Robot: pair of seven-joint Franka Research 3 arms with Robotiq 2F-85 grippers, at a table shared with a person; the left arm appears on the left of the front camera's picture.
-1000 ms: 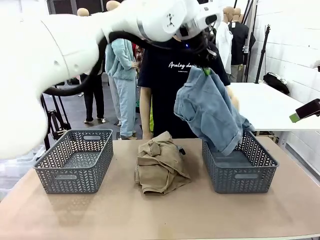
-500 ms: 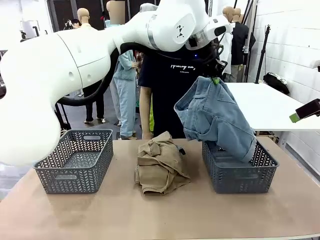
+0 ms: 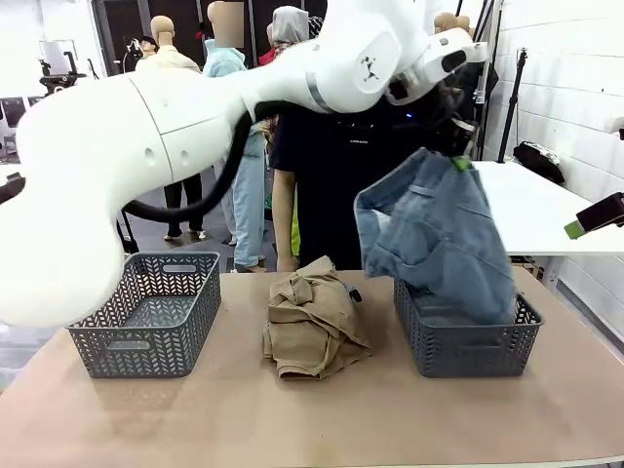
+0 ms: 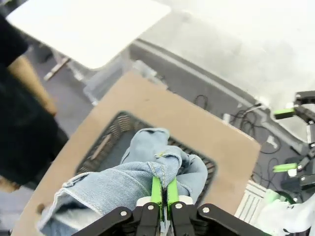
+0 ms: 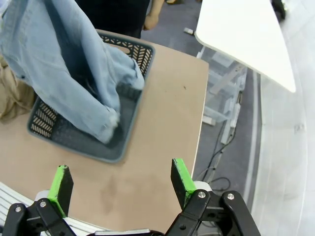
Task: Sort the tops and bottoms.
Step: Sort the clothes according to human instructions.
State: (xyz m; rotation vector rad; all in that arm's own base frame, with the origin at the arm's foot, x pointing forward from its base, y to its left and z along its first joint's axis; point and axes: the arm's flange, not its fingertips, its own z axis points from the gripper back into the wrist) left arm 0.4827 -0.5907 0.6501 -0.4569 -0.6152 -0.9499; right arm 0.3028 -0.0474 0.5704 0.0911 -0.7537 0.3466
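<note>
Over the last second the left arm has swung the light blue denim jeans [image 3: 439,244] farther to the robot's right and a little lower. They still hang over the dark grey plastic lattice basket on the right [image 3: 478,343]. The left gripper [image 3: 458,161] is clenched on a bunched fold of the denim near the top of the garment. The left wrist view shows its green pads [image 4: 156,189] pressed together with cloth squeezed between them. The lower end of the jeans droops inside the basket, and it probably rests on the basket floor, though the basket wall hides the contact in the front view. The right gripper [image 5: 118,179] hovers off to the side above the table's corner, its jaws spread wide and holding nothing.

As for progress, the bottoms are nearly sorted but not yet let go. Most of the denim is in the air, so it has yet to be lowered and released into the right basket. The crumpled tan khaki cloth top [image 3: 312,322] lies on the brown table [image 3: 292,419] between the two baskets, untouched by either gripper. The matching grey lattice basket on the left [image 3: 146,312] appears to have no garment in it. That top presumably belongs there, so at least one full pick-and-place remains after the jeans are dropped.
</note>
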